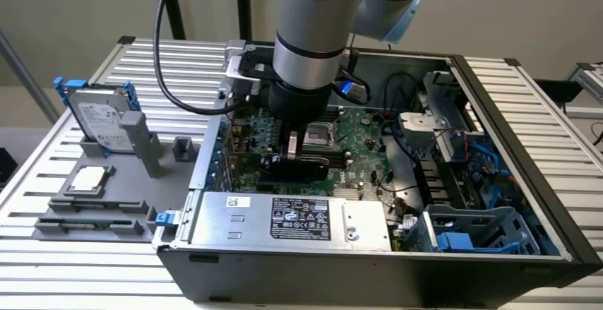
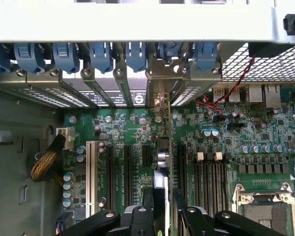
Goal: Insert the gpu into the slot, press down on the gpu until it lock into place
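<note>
The gripper grasps the gpu by its top edge. The card stands upright on the green motherboard, inside the open computer case, its silver bracket at the case's rear wall.

Arm's pointing straight down, wrist vertical, pincer lowered with its fingers clamped either side of the gpu.

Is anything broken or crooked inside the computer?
Nothing looks broken or spilled. The gpu stands upright on its edge between the gripper fingers, lined up with the other motherboard slots, its bracket at the case's rear wall. The hard drive sits outside the case in a stand.
</note>
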`<state>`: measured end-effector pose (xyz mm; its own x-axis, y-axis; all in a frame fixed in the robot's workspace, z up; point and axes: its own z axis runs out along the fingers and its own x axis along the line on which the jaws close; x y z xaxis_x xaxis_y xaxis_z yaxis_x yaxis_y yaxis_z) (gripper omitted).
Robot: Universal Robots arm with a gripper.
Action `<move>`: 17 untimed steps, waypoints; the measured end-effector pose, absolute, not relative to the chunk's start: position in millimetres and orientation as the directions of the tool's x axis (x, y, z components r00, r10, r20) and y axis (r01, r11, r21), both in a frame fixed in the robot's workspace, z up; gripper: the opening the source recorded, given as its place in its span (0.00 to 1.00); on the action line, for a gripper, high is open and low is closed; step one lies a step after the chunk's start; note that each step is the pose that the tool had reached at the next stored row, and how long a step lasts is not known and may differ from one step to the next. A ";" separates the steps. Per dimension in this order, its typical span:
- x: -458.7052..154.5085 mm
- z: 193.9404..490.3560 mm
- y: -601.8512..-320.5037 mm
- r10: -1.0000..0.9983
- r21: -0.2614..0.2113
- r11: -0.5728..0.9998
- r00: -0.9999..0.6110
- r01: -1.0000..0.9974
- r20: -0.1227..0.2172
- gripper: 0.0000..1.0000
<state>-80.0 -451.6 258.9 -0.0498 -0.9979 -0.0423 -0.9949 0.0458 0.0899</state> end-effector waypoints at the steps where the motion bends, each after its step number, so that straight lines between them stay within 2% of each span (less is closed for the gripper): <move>1: -80.0 258.9 -451.6 -0.998 0.090 0.046 -0.050 -0.995 -0.042 0.26; 8: -79.7 266.9 -451.6 -0.998 0.098 0.046 -0.050 -0.994 -0.043 0.26; 17: -79.1 261.3 -451.6 -0.998 0.101 0.045 -0.050 -0.994 -0.043 0.26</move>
<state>-79.1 -451.6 261.3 -0.0500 -0.9978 -0.0435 -0.9938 0.0454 0.1010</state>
